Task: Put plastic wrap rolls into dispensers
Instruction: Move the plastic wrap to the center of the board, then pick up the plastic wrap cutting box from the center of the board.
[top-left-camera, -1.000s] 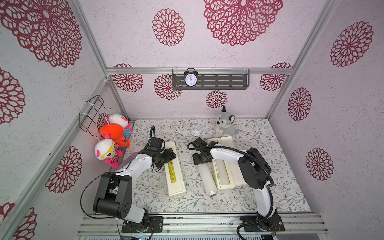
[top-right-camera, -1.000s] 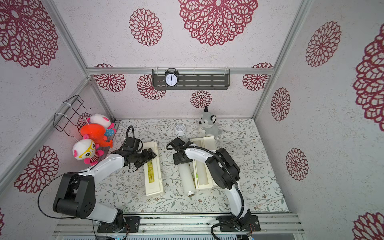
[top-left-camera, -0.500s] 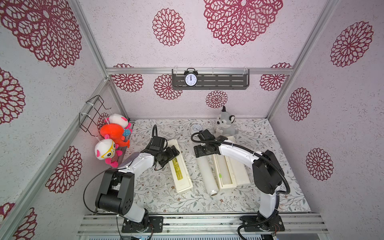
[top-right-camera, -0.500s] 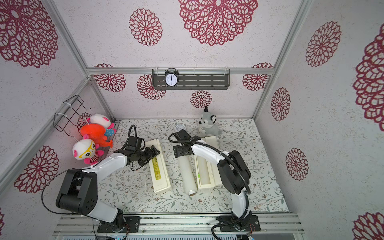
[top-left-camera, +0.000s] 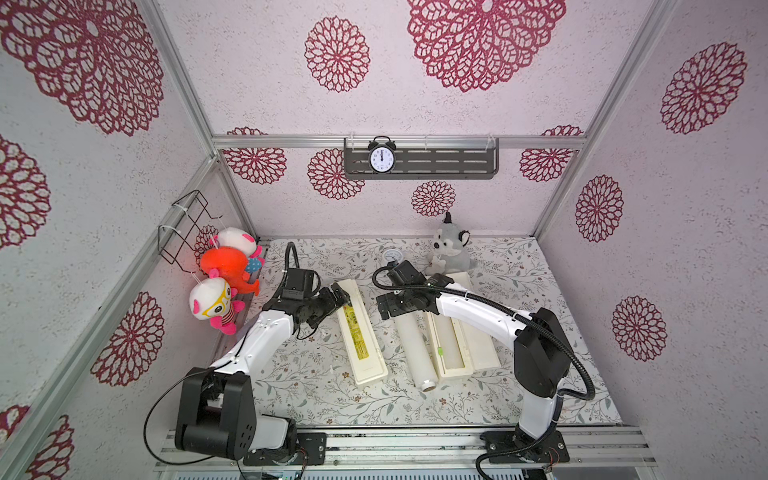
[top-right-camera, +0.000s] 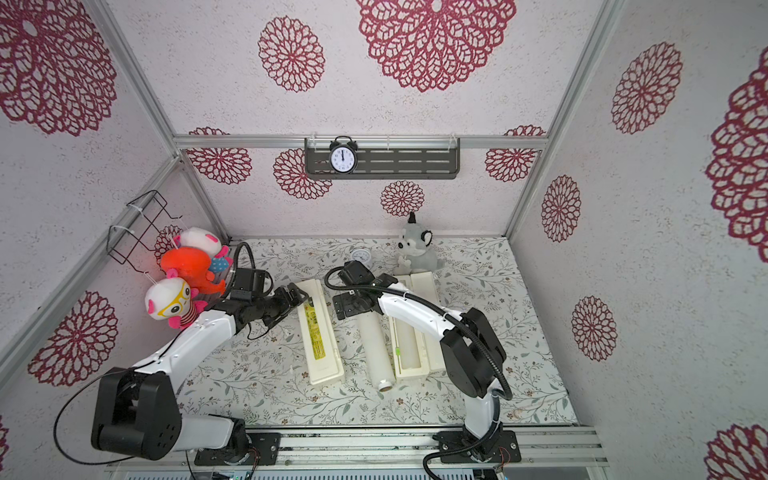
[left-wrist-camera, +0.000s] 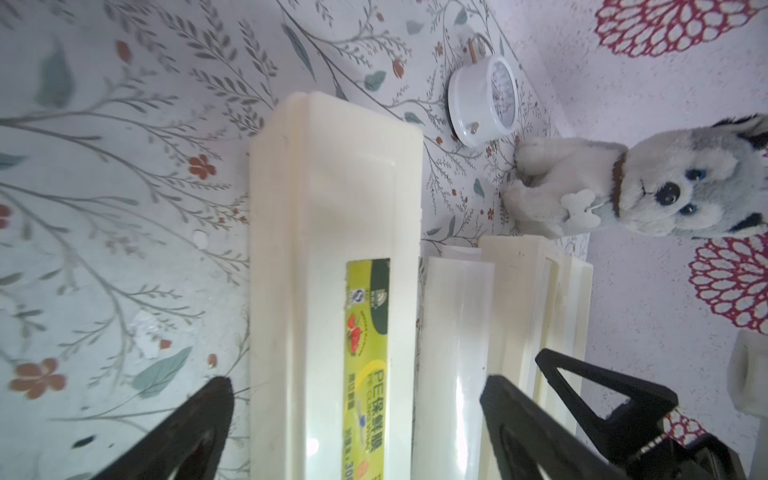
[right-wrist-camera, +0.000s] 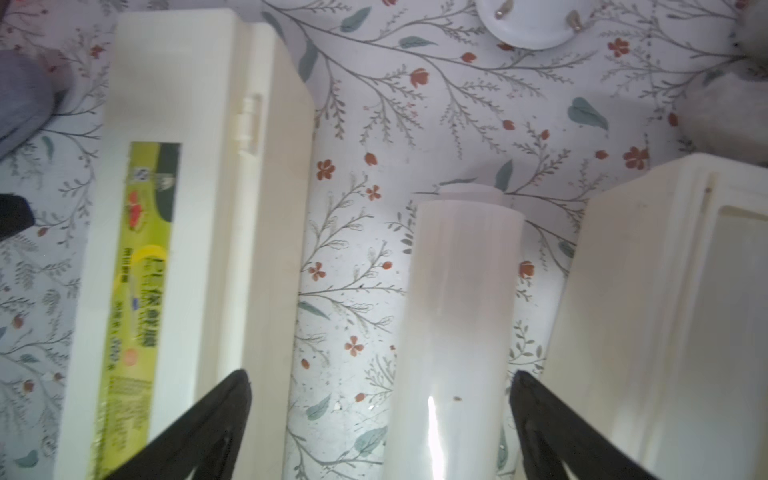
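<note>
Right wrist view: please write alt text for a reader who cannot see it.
A white plastic wrap roll lies on the floral table between the open right gripper's black jaws, not gripped. A closed cream dispenser with a yellow-green label lies on one side and an open dispenser on the other.

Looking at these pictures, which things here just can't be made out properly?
- Closed cream dispenser box with yellow-green label: contents hidden by its lid, all views.
- Small white round dial: face too small in both top views, angled away in left wrist view.
- Loose white plastic wrap roll: near end cut off by the right wrist view's edge.
</note>
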